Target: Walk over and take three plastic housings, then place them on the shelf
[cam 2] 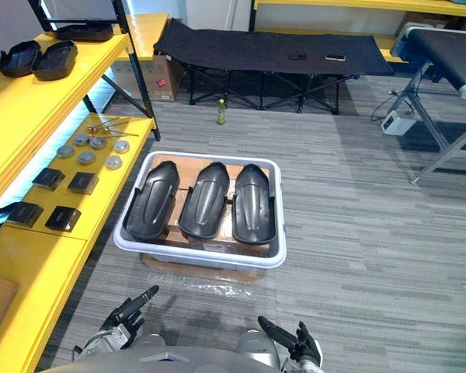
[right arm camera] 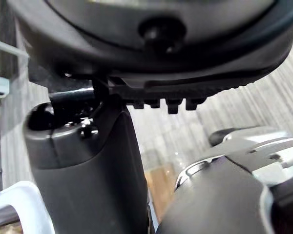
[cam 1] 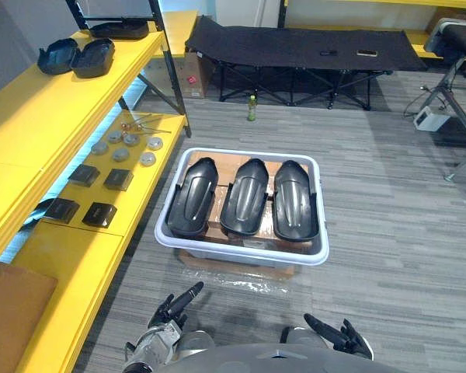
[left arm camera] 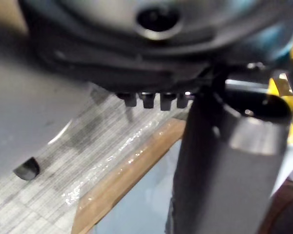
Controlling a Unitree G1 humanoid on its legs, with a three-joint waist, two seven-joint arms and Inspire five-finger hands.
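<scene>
Left eye view
Floor: grey striped carpet [cam 1: 388, 202], open between the robot and the tub.
Yellow shelf [cam 1: 54, 116]: runs along the robot's left, an upper board and a lower board.
White tub [cam 1: 241, 252]: on the carpet just beside the shelf, resting on a brown board [cam 1: 233, 268].
Plastic housings [cam 1: 245, 196]: three black ones side by side in the tub, lengthwise, touching or nearly so.
Upper board: more dark housings [cam 1: 78, 56] at its far end.
Lower board: round metal discs [cam 1: 121, 154], black square blocks [cam 1: 101, 179] nearer.
Back of room: black folding cot [cam 1: 295, 43], green bottle [cam 1: 252, 108] on the floor before it, cardboard box [cam 1: 193, 78] by the shelf post.
Left hand [cam 1: 173, 308]: low, near the tub's front, fingers straight and slightly spread, empty.
Right hand [cam 1: 338, 334]: low, fingers stretched and spread, empty.

Right eye view
Right side: a black-topped table [cam 2: 450, 47] on metal legs, a small white box [cam 2: 391, 121] on the carpet.

Left wrist view
Fingertips [left arm camera: 147, 100]: in a row, nothing between them and the thumb [left arm camera: 224, 161]; carpet and the board's edge lie past them.

Right wrist view
Thumb [right arm camera: 83, 165]: stands clear of the fingertips [right arm camera: 166, 103], nothing held; a corner of the tub shows beside the carpet.
</scene>
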